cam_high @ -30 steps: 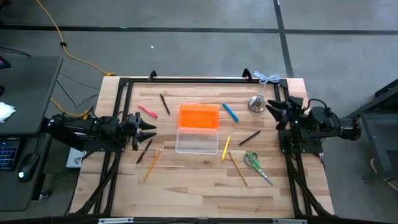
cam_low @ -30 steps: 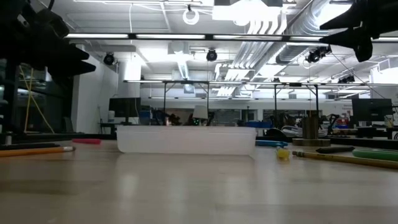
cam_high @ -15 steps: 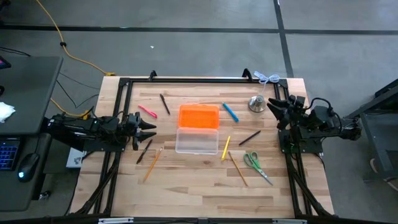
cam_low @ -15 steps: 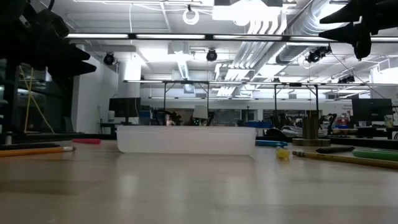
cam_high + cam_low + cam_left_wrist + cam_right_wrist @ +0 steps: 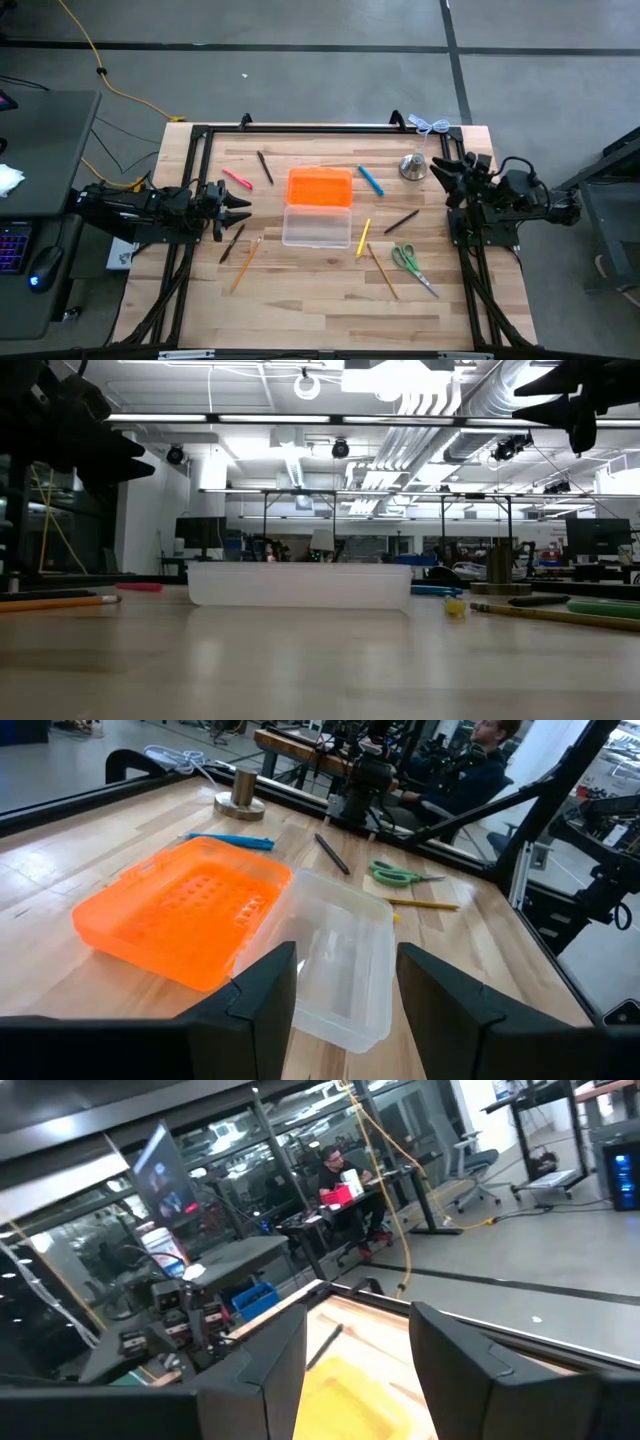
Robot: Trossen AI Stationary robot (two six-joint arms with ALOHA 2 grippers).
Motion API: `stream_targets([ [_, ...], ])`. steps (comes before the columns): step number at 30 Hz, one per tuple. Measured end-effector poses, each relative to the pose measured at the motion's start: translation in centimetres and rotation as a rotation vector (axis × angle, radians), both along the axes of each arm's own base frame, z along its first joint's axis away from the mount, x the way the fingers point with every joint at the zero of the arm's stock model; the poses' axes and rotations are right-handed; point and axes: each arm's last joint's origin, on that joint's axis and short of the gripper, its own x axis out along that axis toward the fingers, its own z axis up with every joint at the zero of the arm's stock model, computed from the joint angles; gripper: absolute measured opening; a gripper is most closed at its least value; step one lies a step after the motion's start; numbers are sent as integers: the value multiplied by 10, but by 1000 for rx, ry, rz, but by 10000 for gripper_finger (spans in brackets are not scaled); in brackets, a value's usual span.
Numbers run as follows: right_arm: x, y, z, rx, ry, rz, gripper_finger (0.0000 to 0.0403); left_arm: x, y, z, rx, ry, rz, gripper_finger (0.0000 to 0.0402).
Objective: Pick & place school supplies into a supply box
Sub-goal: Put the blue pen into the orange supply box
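Both sets of jaws stand part open and empty. The left gripper (image 5: 243,207) hangs above the table's left edge, the right gripper (image 5: 437,172) beside the bell (image 5: 412,166). The pens (image 5: 237,179) lie thin and flat, so I'd worry fingers skid off one or nudge the box (image 5: 317,226), sitting mid-table, lid (image 5: 320,187) open.

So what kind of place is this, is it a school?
Probably not a school: it looks like a big robotics lab or workshop. Bare ducts and lights hang from the ceiling, metal-framed workbenches fill the room, and a person sits at a desk with equipment.
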Motion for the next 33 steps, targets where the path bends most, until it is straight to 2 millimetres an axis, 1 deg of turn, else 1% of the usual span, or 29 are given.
stream_targets([
  [6,1,1,4,-2,-36,26,156,0,0,-1,4,21,0,206],
  [10,7,1,8,-46,-32,21,151,-1,0,-2,26,30,-5,206],
  [19,41,4,17,-146,-5,30,149,-1,0,-2,36,36,-7,200],
  [25,62,6,16,-154,18,32,149,-1,0,-2,73,41,-9,200],
  [33,84,9,18,-169,-32,78,149,-1,0,-2,85,43,-8,200],
])
